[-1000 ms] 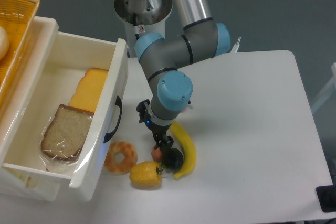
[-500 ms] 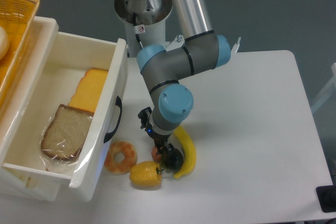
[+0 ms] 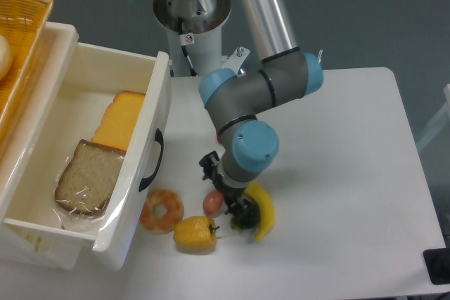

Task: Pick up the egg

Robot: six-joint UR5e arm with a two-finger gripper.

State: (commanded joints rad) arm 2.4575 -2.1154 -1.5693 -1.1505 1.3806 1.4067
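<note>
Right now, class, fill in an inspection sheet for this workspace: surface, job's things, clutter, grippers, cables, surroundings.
Surface: white table, bare on the right.
Job's things: egg lies on the table, not lifted.
Clutter: doughnut, yellow pepper, banana and dark round fruit crowd around the egg.
Grippers: gripper is low, just right of the egg; jaw state cannot be told.
Cables: thin one on the arm's base column.
Surroundings: white drawer open, holding bread and cheese; yellow basket beyond.
</note>
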